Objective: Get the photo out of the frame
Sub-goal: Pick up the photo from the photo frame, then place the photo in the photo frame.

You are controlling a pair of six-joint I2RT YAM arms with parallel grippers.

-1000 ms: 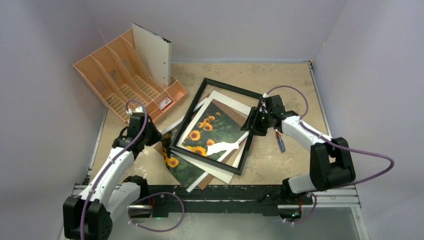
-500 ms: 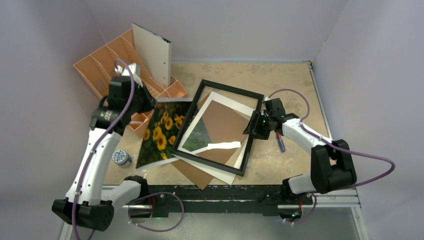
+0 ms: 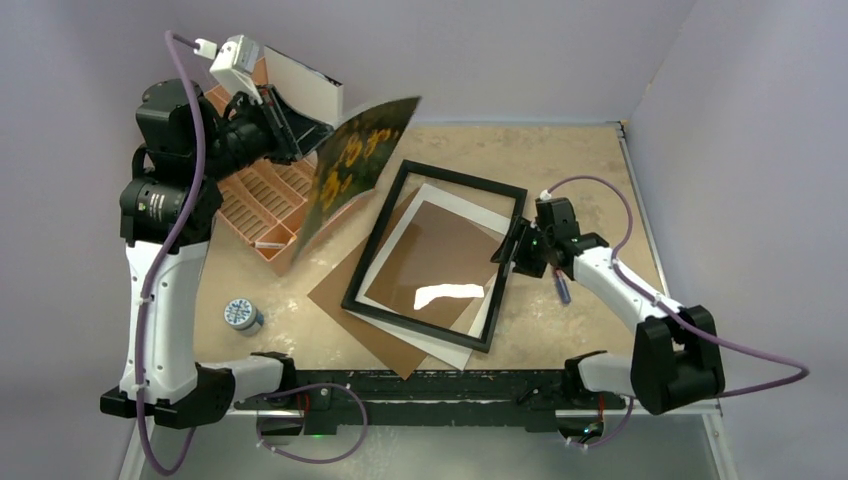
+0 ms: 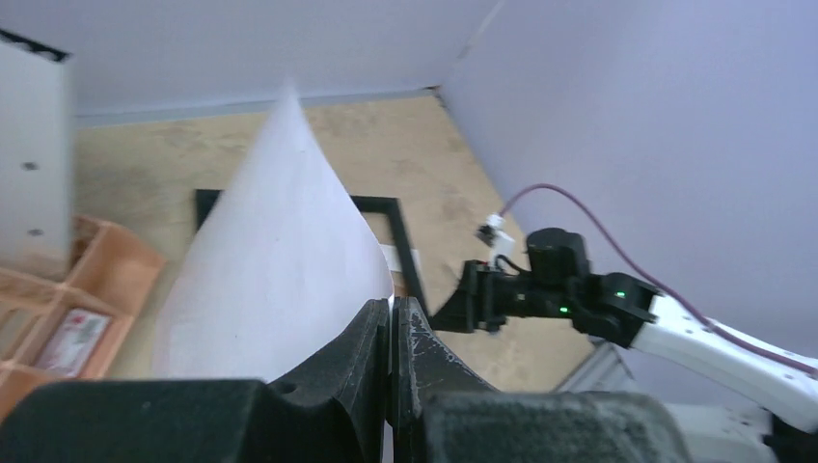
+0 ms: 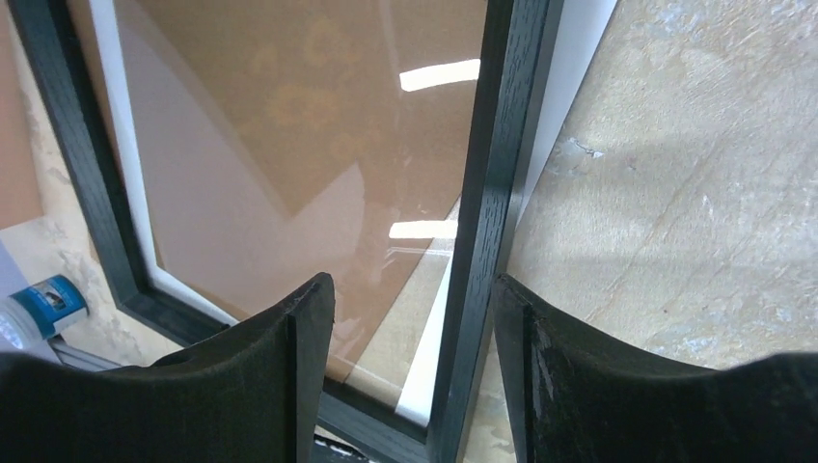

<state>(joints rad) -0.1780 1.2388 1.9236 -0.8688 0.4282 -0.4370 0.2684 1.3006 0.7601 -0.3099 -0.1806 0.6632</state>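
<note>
Tally for the desk [image 3: 585, 165] and the space above it.
1 photo [image 3: 355, 165], 1 black frame [image 3: 465, 176], 1 white sheet [image 3: 455, 200], 1 orange file organiser [image 3: 250, 195], 1 white panel [image 3: 305, 100] standing in it, 1 small round tin [image 3: 240, 315], 1 pen-like stick [image 3: 562, 288], 2 robot arms [image 3: 165, 280] [image 3: 625, 285]; brown board [image 3: 345, 300] shows in 2 patches, 1 piece or 2 unclear.

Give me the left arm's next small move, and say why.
Probably carry the photo over the frame and keep hold of it. The left gripper is shut on one edge, holding it in the air above the orange file organiser, fully clear of the frame. The right gripper is open astride the frame's rail, so the frame should not shift.
</note>
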